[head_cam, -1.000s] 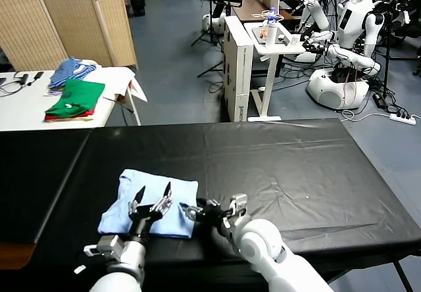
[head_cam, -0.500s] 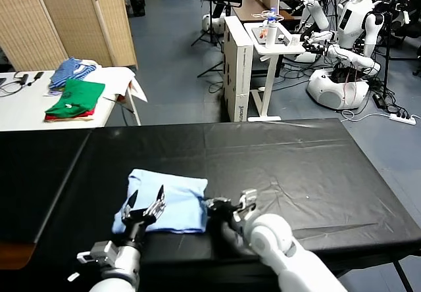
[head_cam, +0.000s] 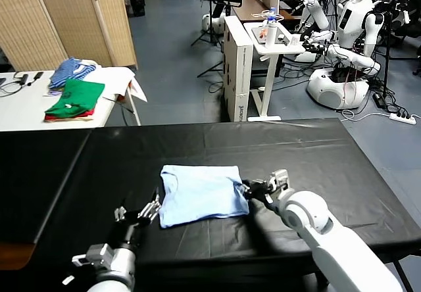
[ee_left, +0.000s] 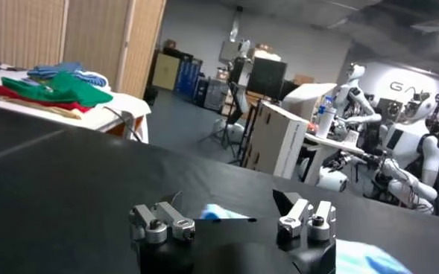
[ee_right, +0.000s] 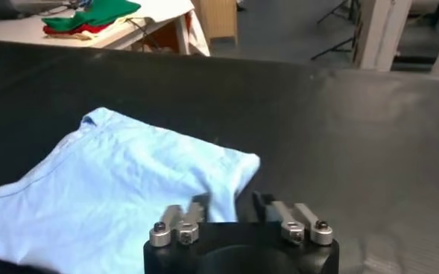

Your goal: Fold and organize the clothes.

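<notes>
Folded light sky-blue cotton T-shirt (head_cam: 200,193) is lying on the black counter (head_cam: 316,154); right end effector (head_cam: 253,190), fingers partly apart, is touching its edge; left end effector (head_cam: 139,212) is hovering beside it, fingers spread wide.

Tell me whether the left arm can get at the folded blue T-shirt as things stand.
Probably yes. The left end effector sits open on the black table just beside the T-shirt's near left corner, with nothing between them. The right end effector is at the opposite edge, out of its way.
</notes>
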